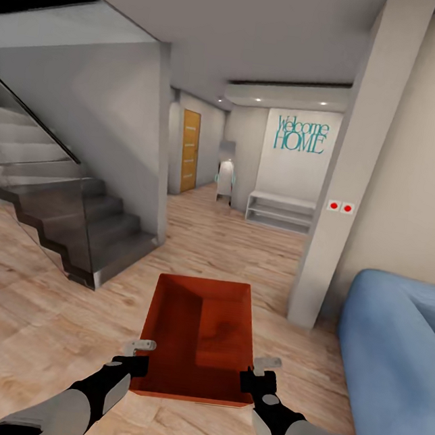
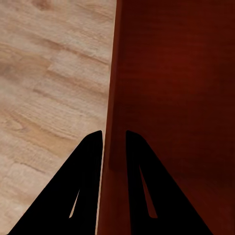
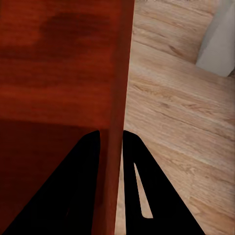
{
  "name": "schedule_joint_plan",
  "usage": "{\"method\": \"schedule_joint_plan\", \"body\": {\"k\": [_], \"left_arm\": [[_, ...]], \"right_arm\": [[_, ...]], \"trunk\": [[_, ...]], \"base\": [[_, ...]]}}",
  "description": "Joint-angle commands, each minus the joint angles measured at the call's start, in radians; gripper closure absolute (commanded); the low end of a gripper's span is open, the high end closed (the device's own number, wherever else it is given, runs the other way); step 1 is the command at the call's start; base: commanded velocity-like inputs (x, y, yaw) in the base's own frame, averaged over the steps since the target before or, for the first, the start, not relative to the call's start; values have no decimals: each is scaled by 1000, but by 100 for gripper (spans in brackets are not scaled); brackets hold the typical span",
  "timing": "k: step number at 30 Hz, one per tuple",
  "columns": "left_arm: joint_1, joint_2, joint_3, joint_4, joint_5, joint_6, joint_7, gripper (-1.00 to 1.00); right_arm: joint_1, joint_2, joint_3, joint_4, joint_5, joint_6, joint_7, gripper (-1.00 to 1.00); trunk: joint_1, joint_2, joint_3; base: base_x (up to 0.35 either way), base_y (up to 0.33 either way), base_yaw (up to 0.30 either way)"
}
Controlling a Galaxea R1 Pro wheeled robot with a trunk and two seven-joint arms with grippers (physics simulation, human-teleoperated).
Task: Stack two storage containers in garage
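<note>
Here the orange-red storage container (image 1: pixel 199 338) hangs level between the two hands, the left hand (image 1: pixel 138 356) and right hand (image 1: pixel 257 373) each clamped over a thin side wall, apparently so the lidless bin rides steady above the wood plank floor (image 1: pixel 43 305).

Plank floor (image 1: pixel 43 305), staircase (image 1: pixel 61 219), blue sofa (image 1: pixel 392 348)

Light wood plank floor (image 1: pixel 42 318) carries a staircase (image 1: pixel 87 229) ahead-left of the left claw (image 1: pixel 138 355) and a blue sofa (image 1: pixel 397 362) right of the right claw (image 1: pixel 261 372).
</note>
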Motion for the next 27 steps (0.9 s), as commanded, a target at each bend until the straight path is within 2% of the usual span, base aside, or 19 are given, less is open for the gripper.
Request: {"method": "schedule_joint_plan", "body": {"k": [1,27], "left_arm": [[0,-1,0,-1,-3,6,9,100],[0,0,1,-1,-3,6,9,100]], "right_arm": [[-1,1,-22,-12,1,-2,-5,100],[-1,2,-22,-12,1,-2,-3,100]], "trunk": [[1,-1,-1],[1,-1,-1]], "base": [[321,0,0],[322,0,0]]}}
